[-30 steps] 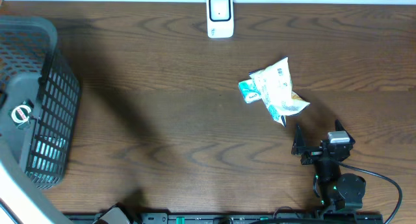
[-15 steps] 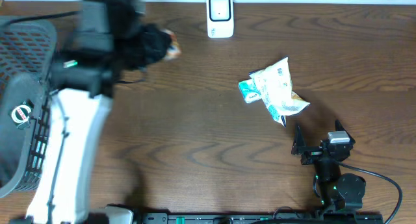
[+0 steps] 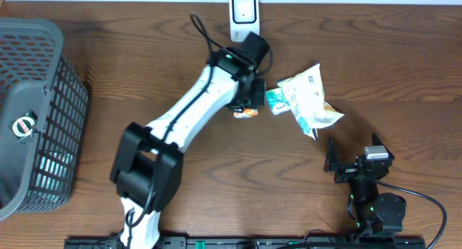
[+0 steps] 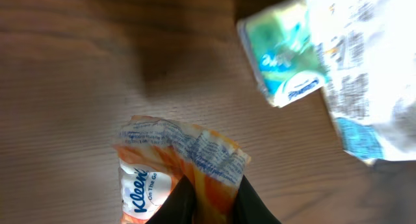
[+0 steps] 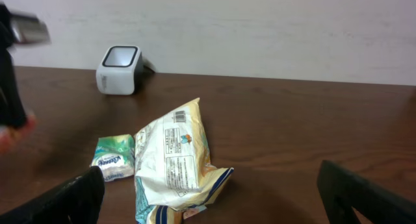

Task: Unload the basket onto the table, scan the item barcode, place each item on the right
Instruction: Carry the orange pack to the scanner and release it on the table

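An orange Kleenex tissue pack [image 4: 170, 160] is pinched at its lower edge between my left gripper's [image 4: 211, 199] black fingers [image 4: 177, 203], so that gripper is shut on it. From overhead the pack [image 3: 245, 112] sits low over the table, just left of a green tissue pack [image 3: 274, 101] and below the white barcode scanner [image 3: 244, 18]. My right gripper [image 3: 354, 161] rests open near the front right, facing a crumpled white snack bag [image 5: 179, 162]; nothing is between its fingers [image 5: 75, 198].
A grey mesh basket [image 3: 43, 112] stands at the far left with a small round item [image 3: 24, 125] in it. The snack bag [image 3: 309, 101] lies against the green pack [image 5: 114, 159]. The scanner [image 5: 120, 69] stands by the back wall.
My left arm has swung in from the basket side, passed in front of the scanner with the orange pack, and now holds it low beside the green pack. The right arm has not moved.
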### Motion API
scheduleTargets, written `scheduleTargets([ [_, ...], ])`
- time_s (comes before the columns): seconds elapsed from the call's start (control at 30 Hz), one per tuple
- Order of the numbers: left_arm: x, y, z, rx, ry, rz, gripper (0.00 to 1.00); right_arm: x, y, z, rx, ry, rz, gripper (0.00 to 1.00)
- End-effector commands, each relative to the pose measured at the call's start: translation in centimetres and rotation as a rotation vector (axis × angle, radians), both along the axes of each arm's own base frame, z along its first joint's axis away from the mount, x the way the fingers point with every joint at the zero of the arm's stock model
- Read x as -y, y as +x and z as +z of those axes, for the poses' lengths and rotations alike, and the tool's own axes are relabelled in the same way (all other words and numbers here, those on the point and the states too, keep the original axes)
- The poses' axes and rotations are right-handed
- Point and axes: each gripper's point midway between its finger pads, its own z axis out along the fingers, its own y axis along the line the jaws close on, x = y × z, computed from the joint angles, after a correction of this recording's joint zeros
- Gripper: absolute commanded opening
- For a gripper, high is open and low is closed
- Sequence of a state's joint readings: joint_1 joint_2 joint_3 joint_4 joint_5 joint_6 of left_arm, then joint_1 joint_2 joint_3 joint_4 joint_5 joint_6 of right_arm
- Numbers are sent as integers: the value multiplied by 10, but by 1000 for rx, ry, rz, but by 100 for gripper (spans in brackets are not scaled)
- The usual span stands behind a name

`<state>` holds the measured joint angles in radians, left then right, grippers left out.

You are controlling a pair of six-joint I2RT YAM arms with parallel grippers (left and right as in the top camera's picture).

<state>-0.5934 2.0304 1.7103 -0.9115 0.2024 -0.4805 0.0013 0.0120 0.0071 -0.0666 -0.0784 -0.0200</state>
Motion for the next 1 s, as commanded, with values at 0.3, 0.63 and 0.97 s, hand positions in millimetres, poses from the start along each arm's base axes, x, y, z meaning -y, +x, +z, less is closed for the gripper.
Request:
scheduleTargets([
  [0.3, 30, 15, 14, 51, -116, -27, 49, -3, 0, 0, 1, -14, 14, 99],
  [0.63, -84, 64, 174, 384, -272, 151, 64, -3, 0, 0, 1, -14, 14, 99],
  [0.97, -367, 23, 264, 623, -158, 821, 71, -3, 0, 0, 1, -14, 14, 99],
])
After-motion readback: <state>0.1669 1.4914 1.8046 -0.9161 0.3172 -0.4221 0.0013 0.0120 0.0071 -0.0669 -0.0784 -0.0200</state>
